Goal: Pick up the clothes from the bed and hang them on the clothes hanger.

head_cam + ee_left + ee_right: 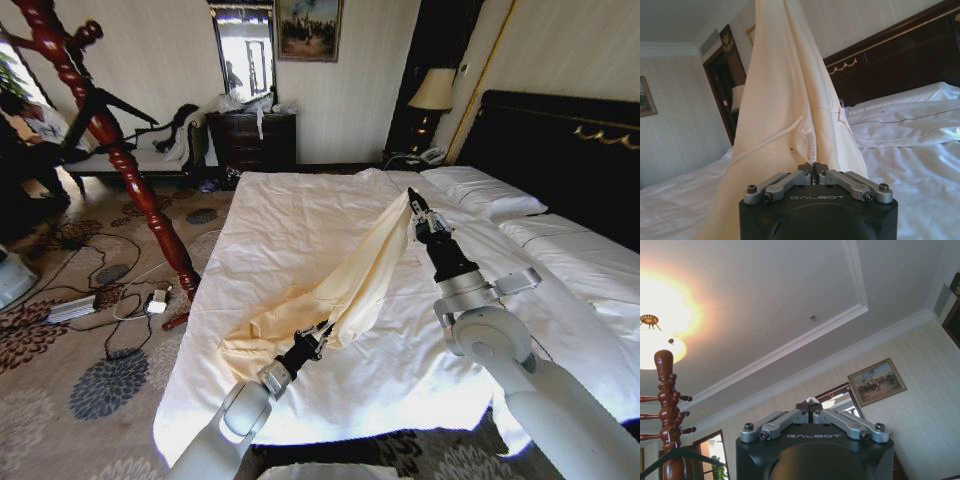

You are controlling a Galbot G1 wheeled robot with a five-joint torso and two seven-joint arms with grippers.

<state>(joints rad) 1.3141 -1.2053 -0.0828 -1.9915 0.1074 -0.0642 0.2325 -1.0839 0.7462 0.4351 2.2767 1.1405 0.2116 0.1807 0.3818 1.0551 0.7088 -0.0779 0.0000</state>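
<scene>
Left gripper (322,333) low centre, right gripper (411,196) upper right, both clamped on clothes (345,285) stretched above bed (300,210); best kept taut, carried level toward hanger (120,103) at upper left.

I see the pale cream-yellow garment (340,285) stretched taut in a slanted band above the wide white bed (300,210), its lower folds resting on the duvet. The black hanger (125,105) hangs on the wooden stand, well apart.
</scene>
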